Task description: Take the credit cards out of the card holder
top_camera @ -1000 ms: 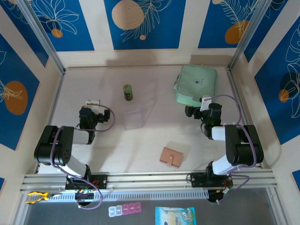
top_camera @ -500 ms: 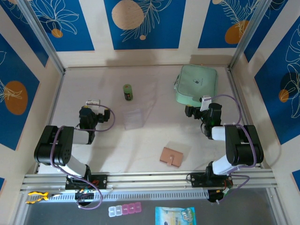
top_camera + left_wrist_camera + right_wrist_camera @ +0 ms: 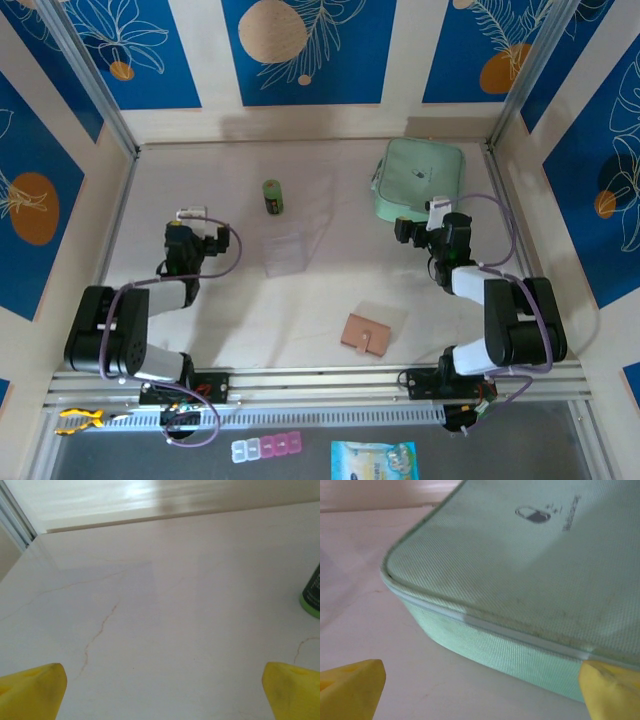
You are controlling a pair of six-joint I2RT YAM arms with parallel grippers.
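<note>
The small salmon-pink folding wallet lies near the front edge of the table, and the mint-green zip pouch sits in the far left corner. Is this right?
No: the mint-green fabric zip pouch sits in the far right corner, not the left, as the top external view shows. The small salmon-pink folding wallet does lie near the front edge of the pale table.

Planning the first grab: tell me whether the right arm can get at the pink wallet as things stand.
Probably yes. The wallet lies closed near the front edge of the table, with nothing on top of it. The right gripper is open and faces the green pouch, so it would have to swing back.
</note>
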